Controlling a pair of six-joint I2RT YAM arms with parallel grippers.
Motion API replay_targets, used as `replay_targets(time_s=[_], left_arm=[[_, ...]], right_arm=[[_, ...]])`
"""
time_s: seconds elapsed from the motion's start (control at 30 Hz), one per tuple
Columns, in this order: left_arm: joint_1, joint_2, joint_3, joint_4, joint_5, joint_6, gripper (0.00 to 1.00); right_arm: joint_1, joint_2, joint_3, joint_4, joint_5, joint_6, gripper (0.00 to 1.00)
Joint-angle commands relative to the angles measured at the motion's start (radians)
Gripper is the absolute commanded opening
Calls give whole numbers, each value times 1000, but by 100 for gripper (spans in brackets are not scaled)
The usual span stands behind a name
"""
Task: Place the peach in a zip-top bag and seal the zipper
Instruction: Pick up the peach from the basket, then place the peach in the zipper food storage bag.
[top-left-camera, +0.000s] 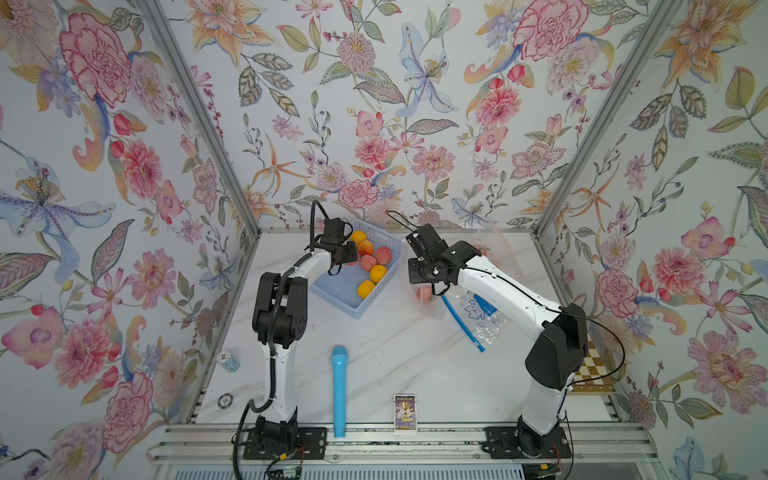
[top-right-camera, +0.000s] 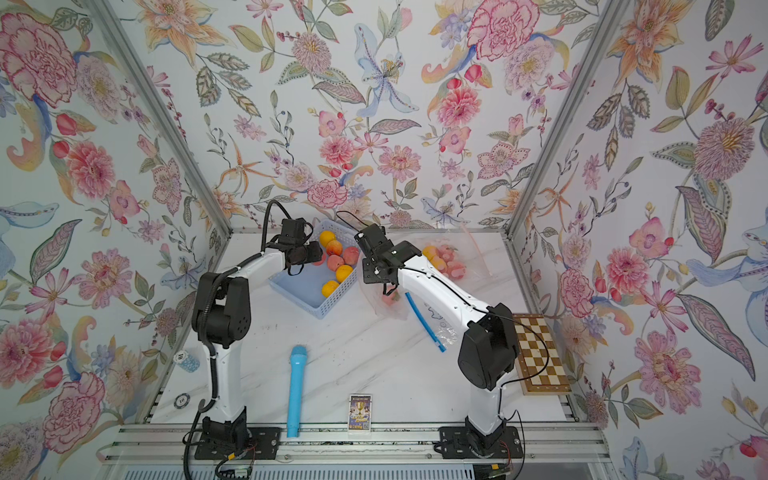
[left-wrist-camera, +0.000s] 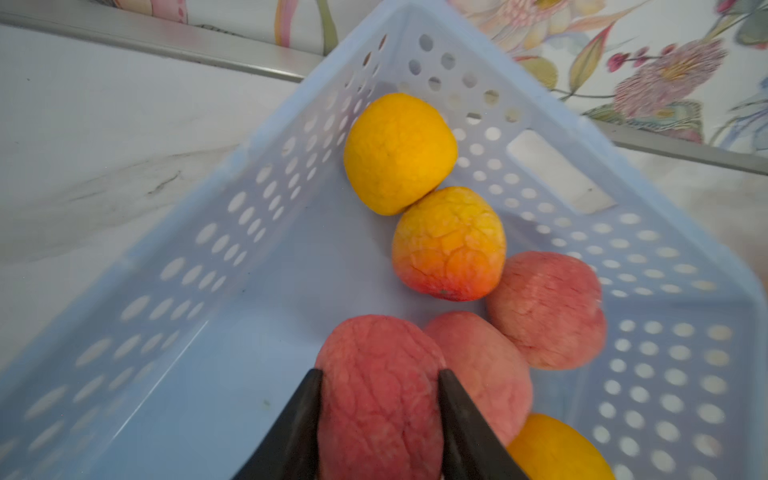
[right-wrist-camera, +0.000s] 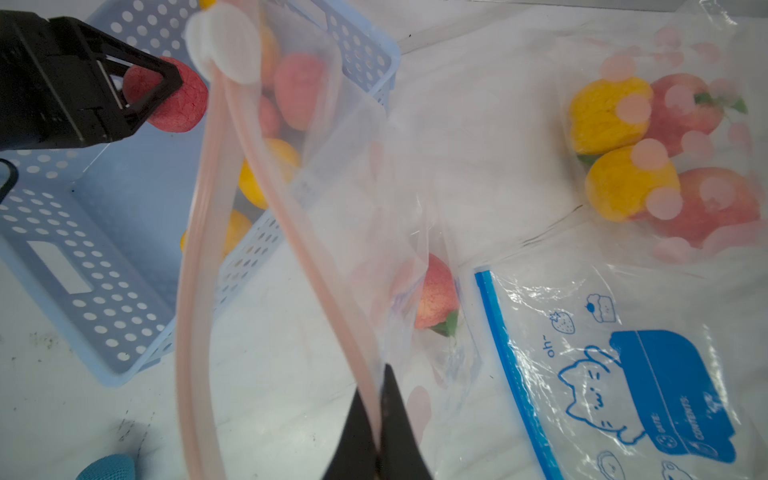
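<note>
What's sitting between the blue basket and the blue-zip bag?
The pink-zip bag, its rim pinched in the right gripper, jaws shut, with one peach inside. The right wrist view shows it best.

We see the peach (left-wrist-camera: 380, 395), deep pink-red with wrinkled, veined skin, pinched on both flanks by the left gripper (left-wrist-camera: 380, 372) inside the blue basket (left-wrist-camera: 166, 332). The zip-top bag (right-wrist-camera: 345, 199) is clear film with a pale pink zipper track and a white slider (right-wrist-camera: 222, 41). Its mouth gapes, one lip nipped by the right gripper (right-wrist-camera: 380, 386). In both top views it sits at about four o'clock from the peach.
</note>
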Motion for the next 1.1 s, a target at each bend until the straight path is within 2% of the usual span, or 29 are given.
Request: replay_targets(time_s=[0.0, 0.17, 0.4, 0.67, 1.07], left_arm=[[-3, -164, -125, 184, 118, -60, 42], [-55, -364, -303, 295, 215, -94, 42], [-195, -587, -417, 324, 196, -65, 42], [-313, -623, -438, 319, 211, -49, 42], [-352, -554, -428, 231, 176, -32, 42]], right_arm=[[-13, -60, -38, 59, -53, -4, 0], [-26, -104, -89, 111, -117, -3, 0], [-43, -136, -140, 158, -166, 1, 0], [-55, -156, -169, 214, -241, 12, 0], [-66, -175, -197, 248, -275, 30, 0]])
